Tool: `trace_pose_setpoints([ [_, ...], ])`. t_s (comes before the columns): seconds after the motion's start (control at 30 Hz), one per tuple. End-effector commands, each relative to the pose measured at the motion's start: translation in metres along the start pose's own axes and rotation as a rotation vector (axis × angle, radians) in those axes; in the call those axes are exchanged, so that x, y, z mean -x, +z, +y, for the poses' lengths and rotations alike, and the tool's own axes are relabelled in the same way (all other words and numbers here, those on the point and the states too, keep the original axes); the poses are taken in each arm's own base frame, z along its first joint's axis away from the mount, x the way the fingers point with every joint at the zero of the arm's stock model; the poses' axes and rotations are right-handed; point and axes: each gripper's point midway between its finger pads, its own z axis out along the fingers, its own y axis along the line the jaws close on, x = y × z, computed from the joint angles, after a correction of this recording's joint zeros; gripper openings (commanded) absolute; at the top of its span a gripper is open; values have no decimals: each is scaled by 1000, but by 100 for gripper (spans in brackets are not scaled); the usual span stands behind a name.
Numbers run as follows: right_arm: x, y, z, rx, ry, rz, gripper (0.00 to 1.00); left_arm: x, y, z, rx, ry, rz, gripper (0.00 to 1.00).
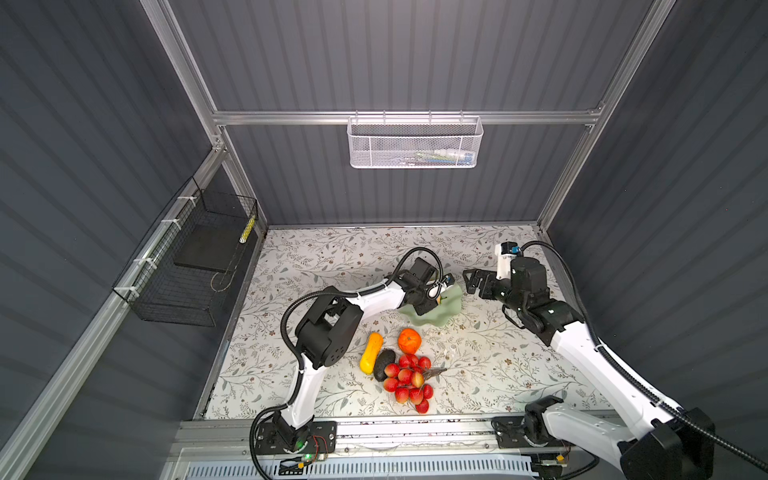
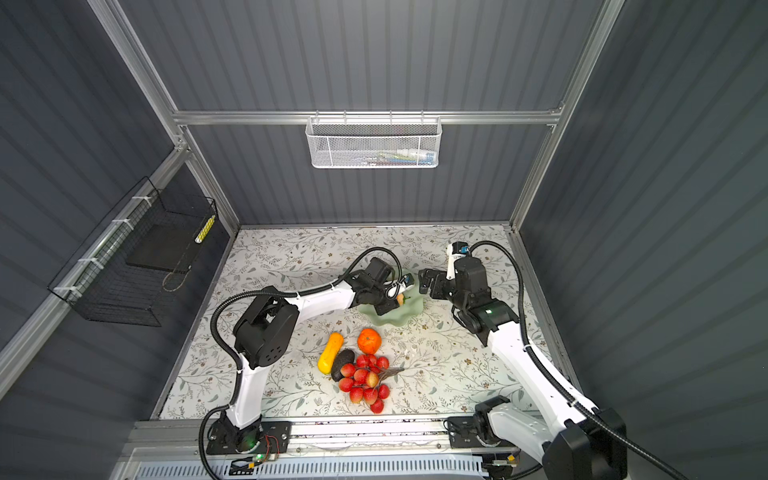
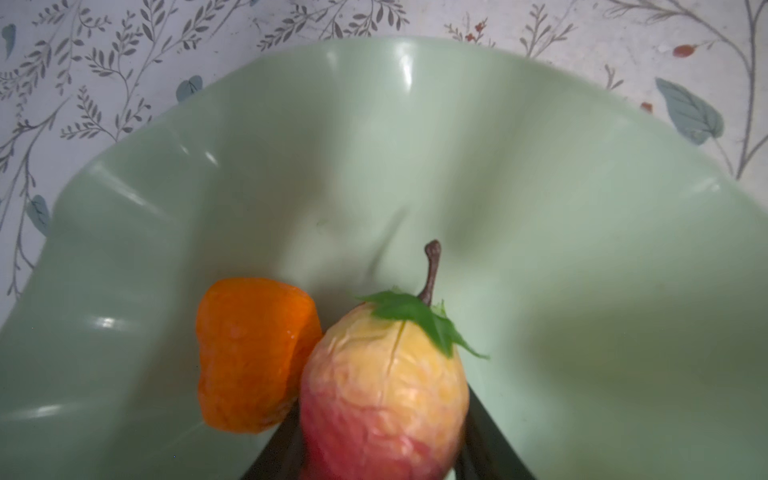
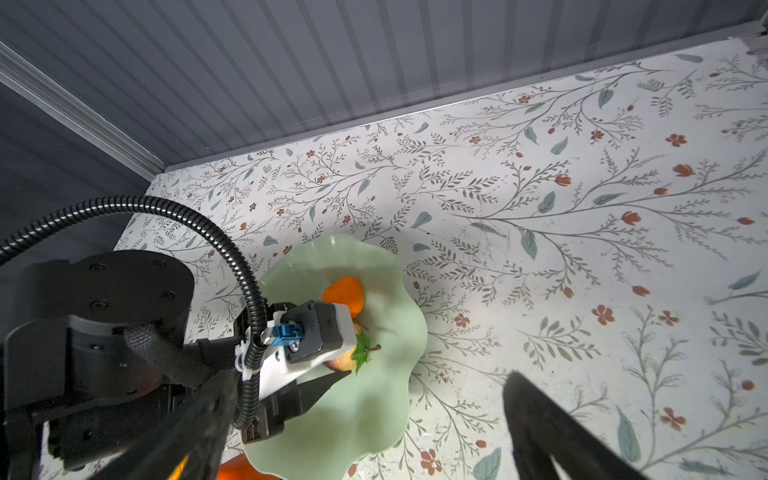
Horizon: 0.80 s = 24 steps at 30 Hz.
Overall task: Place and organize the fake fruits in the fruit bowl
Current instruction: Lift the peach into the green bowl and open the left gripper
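While the left fingers (image 3: 486,453) pinch a wrinkled yellow-to-red plastic fruit (image 3: 382,386) with a brown stem and green leaf, that fruit sits inside the pale mint-green bowl (image 3: 540,166) with the wavy scalloped rim, stem pointing toward the bowl's rim. Can't tell if it rests on the bowl floor. Small orange plastic fruit (image 3: 249,353) lies in the bowl, touching the held fruit's side. Right fingers (image 4: 548,428) spread wide, holding nothing, hovering over the floral-print tabletop (image 1: 316,266) just beside the bowl. Outside the bowl, near its front side: large round orange (image 1: 409,340), long yellow fruit (image 1: 371,353), dark avocado (image 1: 384,363) touching the yellow one, bunch of red-yellow cherries (image 1: 409,382) against the avocado.
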Motion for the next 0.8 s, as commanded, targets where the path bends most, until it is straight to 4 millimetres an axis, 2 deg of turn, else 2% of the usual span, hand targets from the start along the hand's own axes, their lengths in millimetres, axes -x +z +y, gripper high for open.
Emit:
trace_pose_setpoints([
  [0.0,0,-2,-3,-3,0,-8,99,0,3,-2,-14,-25,10,52],
  [0.03,0,-2,-3,-3,1,-7,99,1,3,-1,-8,-27,1,63],
  [0.07,0,-1,-3,-2,2,-7,99,3,2,0,-5,-29,-10,68],
  [0.2,1,-2,-3,-1,5,-7,99,13,-5,4,14,-32,-52,76],
  [0.23,1,-2,-3,-3,5,-6,99,16,-7,4,15,-33,-65,83],
  [0.27,1,-2,-3,-6,4,-6,99,20,-10,5,19,-33,-79,94],
  [0.3,0,-2,-5,-14,7,1,99,24,-14,5,18,-30,-94,100],
  [0.4,1,-5,-6,-23,4,7,99,40,-30,10,37,-38,-145,100],
  [0.5,1,-9,-6,-28,4,7,99,67,-64,20,89,-44,-255,100],
  [0.63,1,-13,-8,-38,0,8,99,101,-128,44,236,-68,-395,100],
  [0.77,-3,-11,-8,-34,2,23,99,122,-186,64,371,-84,-506,100],
])
